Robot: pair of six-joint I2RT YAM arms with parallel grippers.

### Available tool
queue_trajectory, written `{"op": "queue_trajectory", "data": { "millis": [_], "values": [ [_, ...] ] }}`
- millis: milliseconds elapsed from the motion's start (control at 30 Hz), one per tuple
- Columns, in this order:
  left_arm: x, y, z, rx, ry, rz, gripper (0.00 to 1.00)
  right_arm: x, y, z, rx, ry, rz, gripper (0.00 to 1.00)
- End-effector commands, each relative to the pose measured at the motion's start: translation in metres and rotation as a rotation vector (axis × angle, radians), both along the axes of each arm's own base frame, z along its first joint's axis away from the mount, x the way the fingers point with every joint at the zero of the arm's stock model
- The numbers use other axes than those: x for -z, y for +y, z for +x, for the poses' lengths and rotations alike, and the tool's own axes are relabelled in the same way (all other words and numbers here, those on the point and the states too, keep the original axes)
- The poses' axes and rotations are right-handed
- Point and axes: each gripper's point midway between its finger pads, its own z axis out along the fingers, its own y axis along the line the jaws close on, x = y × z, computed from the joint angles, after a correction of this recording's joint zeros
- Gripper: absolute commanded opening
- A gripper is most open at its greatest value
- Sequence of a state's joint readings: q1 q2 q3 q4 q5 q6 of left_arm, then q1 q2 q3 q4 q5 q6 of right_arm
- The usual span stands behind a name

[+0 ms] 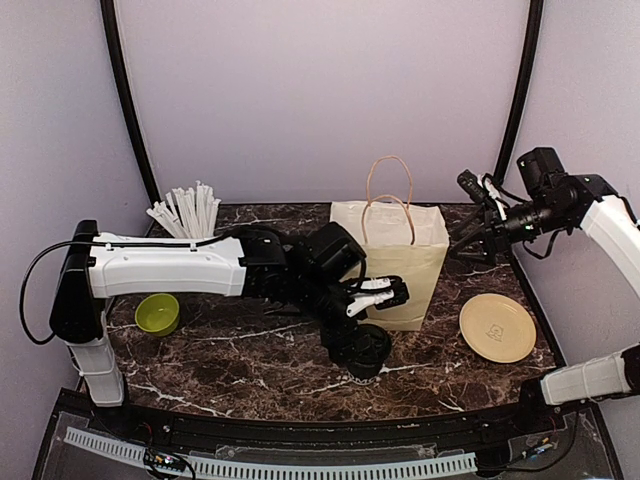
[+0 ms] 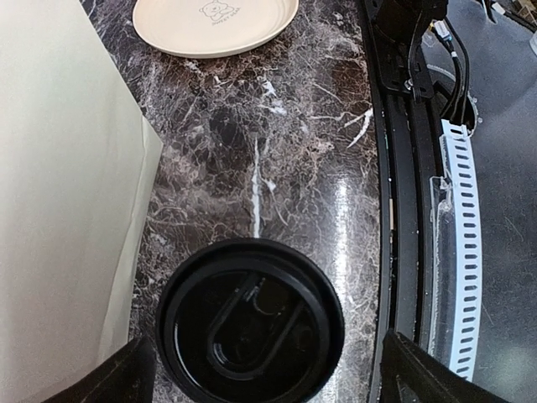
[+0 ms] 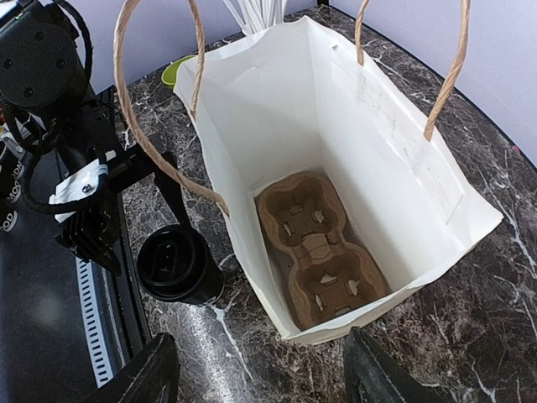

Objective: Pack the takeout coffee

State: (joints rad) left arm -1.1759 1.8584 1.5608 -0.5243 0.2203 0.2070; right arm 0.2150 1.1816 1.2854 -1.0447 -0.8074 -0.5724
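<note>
The takeout coffee (image 1: 360,347) stands upright on the marble table just in front of the paper bag (image 1: 395,262). It is a dark cup with a round black lid (image 2: 250,319). My left gripper (image 1: 364,318) hangs straight over it, open. Its fingers (image 2: 126,378) stand wider than the lid on both sides and touch nothing. The right wrist view shows the coffee (image 3: 174,267) beside the bag (image 3: 252,109), and a brown cup carrier (image 3: 319,252) lies on the bag's floor. My right gripper (image 3: 264,369) hovers open to the right of the bag, holding nothing.
A beige plate (image 1: 497,327) lies right of the bag. A lime-green bowl (image 1: 157,313) sits at the left, and a cup of white straws (image 1: 187,210) stands at the back left. The bag's two twine handles (image 1: 388,195) stand up. The table's front edge (image 2: 386,210) runs close to the coffee.
</note>
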Motion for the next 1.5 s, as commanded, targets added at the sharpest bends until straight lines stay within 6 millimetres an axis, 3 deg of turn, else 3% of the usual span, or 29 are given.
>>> {"op": "queue_trajectory", "data": {
  "millis": [0,100,133,167,200,233,267,300,500,667,767,1033,1167,1467],
  "values": [
    [-0.044,0.006,-0.009,0.032,-0.031,-0.079,0.98,-0.009,0.003,-0.013,-0.056,-0.041,0.009,0.67],
    [-0.079,0.019,-0.017,0.059,-0.065,-0.120,0.99,-0.023,0.009,-0.026,-0.115,-0.115,0.000,0.68],
    [-0.099,0.027,-0.018,0.064,-0.097,-0.156,0.99,-0.026,0.014,-0.032,-0.154,-0.147,-0.010,0.67],
    [-0.100,0.033,-0.016,0.053,-0.123,-0.154,0.99,-0.027,0.018,-0.037,-0.186,-0.169,-0.022,0.67],
    [-0.116,0.042,-0.016,0.055,-0.166,-0.183,0.99,-0.025,0.023,-0.041,-0.219,-0.183,-0.035,0.65],
    [-0.116,0.049,-0.006,0.014,-0.219,-0.175,0.99,-0.023,0.027,-0.044,-0.246,-0.188,-0.047,0.64],
    [-0.127,0.058,-0.002,-0.011,-0.260,-0.197,0.99,-0.020,0.034,-0.048,-0.285,-0.189,-0.055,0.63],
    [-0.126,0.067,0.016,-0.075,-0.301,-0.191,0.99,-0.016,0.041,-0.053,-0.328,-0.189,-0.064,0.62],
    [-0.164,0.119,0.118,-0.521,-0.344,-0.308,0.99,0.020,0.087,-0.066,-0.489,-0.201,-0.206,0.59],
    [-0.179,0.129,0.149,-0.725,-0.341,-0.415,0.99,0.044,0.111,-0.074,-0.567,-0.218,-0.310,0.69],
    [-0.184,0.132,0.155,-0.764,-0.324,-0.459,0.99,0.061,0.122,-0.081,-0.618,-0.204,-0.353,0.75],
    [-0.188,0.145,0.156,-0.783,-0.341,-0.460,0.99,0.102,0.146,-0.090,-0.692,-0.183,-0.460,0.78],
    [-0.181,0.153,0.154,-0.793,-0.336,-0.454,0.99,0.121,0.151,-0.083,-0.676,-0.159,-0.519,0.80],
    [-0.176,0.162,0.153,-0.801,-0.339,-0.440,0.99,0.136,0.150,-0.085,-0.699,-0.155,-0.594,0.83]
  ]
}}
